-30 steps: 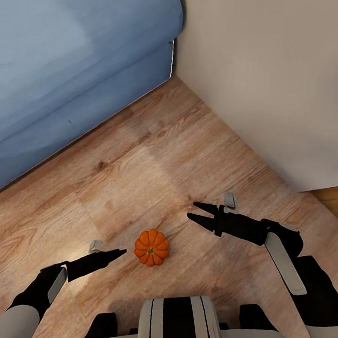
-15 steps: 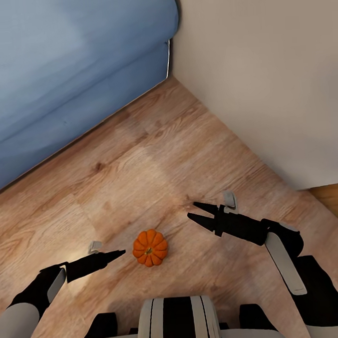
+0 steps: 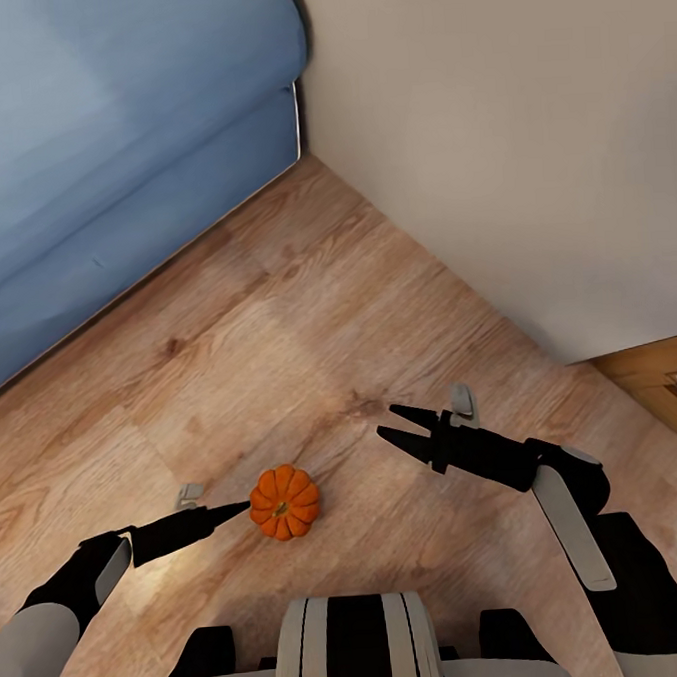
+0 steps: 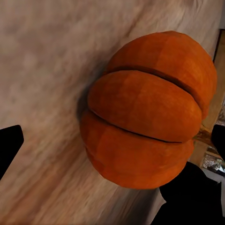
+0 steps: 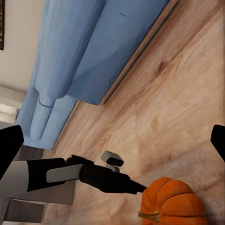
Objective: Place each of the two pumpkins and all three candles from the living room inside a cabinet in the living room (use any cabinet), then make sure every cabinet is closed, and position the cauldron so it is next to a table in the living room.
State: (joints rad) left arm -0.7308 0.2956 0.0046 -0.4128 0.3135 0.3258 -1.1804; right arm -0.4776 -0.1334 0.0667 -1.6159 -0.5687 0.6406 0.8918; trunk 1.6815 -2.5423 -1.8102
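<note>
One bright-orange ribbed pumpkin sits on the wood floor just in front of my base. My left gripper is low over the floor with its tips right at the pumpkin's left side. In the left wrist view the pumpkin looms large between the widely spread fingertips, so that gripper is open. Off to the pumpkin's right and a little farther out, my right gripper is open and holds nothing. The right wrist view takes in the pumpkin and the left arm.
A blue sofa fills the upper left, its base running diagonally across the floor. A beige wall closes the right side and meets the sofa in a corner. A wooden piece with a framed panel shows at the far right.
The whole view has slid left, so the camera turned. The pumpkin now sits nearer the left gripper's tips, with the gap closed. Both grippers keep their pose.
</note>
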